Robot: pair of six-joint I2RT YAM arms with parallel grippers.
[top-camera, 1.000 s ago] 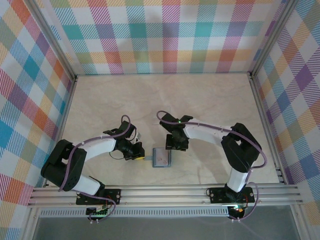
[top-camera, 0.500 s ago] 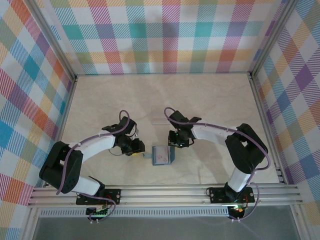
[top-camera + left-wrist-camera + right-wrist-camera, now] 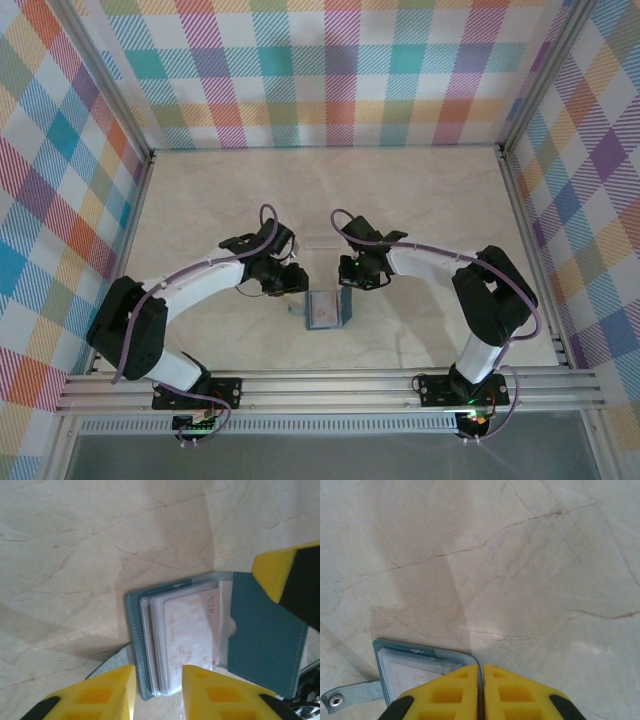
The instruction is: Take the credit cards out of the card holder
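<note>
The teal card holder lies open on the table between both grippers. My right gripper is shut on the edge of its cover flap and holds the flap upright; its yellow finger shows in the left wrist view. Inside, the credit cards, whitish with faint pink print, sit in clear sleeves. My left gripper hovers open over the holder's near end, its fingers straddling the teal border and the sleeves without touching them. From above, the left gripper stands left of the holder and the right gripper at its right edge.
The holder's snap tab sticks out to one side. Pale marble tabletop lies open behind and to both sides. Plaid walls and metal rails close in the workspace.
My right gripper closed on the holder's cover and raised it. My left gripper let go, opened, and shifted right and back, over the holder's left end.
</note>
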